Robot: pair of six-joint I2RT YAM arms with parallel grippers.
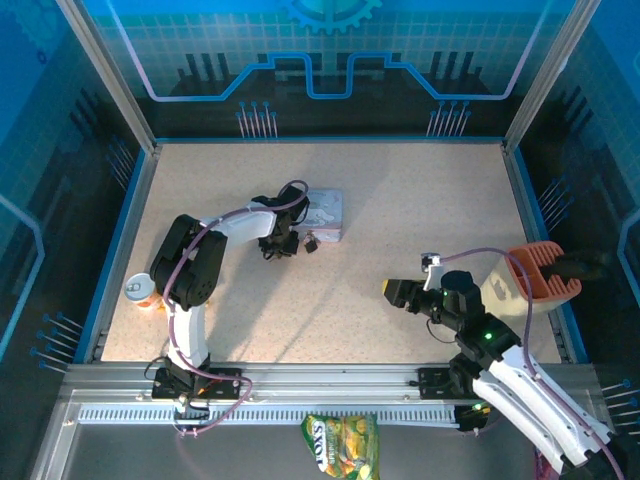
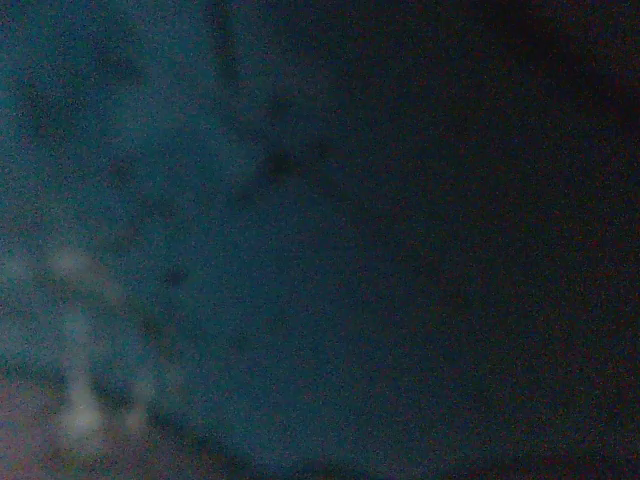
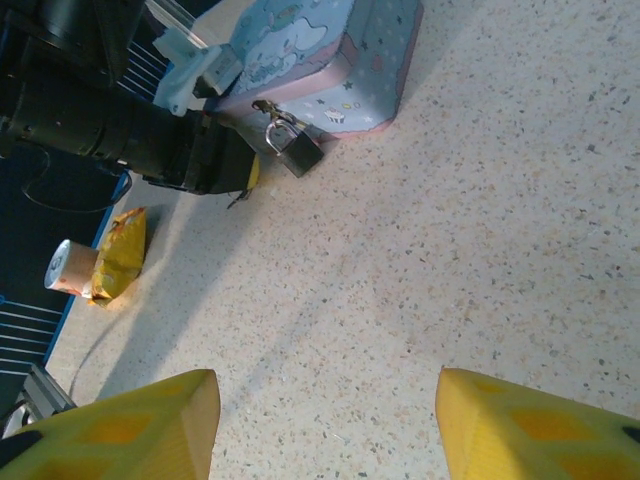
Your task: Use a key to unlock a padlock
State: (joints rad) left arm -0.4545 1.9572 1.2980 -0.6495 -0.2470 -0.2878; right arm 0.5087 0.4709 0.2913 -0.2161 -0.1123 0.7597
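One padlock (image 3: pixel 292 150) noted: dark body, thin silvery shackle. Lying on table (image 1: pixel 420 200) at the near face of tin (image 3: pixel 320 60). Body tilted, lower edge on table; shackle up against tin's wall at a small clasp, touching it. Cannot tell whether shackle is locked or sprung. From above: left of table centre, at tin's near-left corner.

Tin: pale blue, cartoon print, pink band round the lid seam, lying flat.

Left gripper (image 1: pixel 287 242): just left of padlock, tip pointed toward it, low over table. Contact with padlock not discernible. Jaws: cannot tell if open or closed, since seen side-on and dark from the right wrist, and left wrist view too dark and blurred to read. Thin dark sliver (image 3: pixel 237 200) poking out below its tip; too small to identify.

Right gripper (image 3: pixel 330 430): jaws wide apart, nothing between them. Yellow fingers (image 3: pixel 140 420) over bare speckled table, facing tin and padlock. Well apart from padlock, right of it and nearer the bases.

Further out:
- Can (image 1: pixel 139 289) upright at left table edge, yellow packet (image 3: pixel 120 255) touching it.
- Orange object (image 1: pixel 545 272) at right table edge.
- Green-yellow bag (image 1: pixel 340 445) off table, in front of rail, between arm bases.
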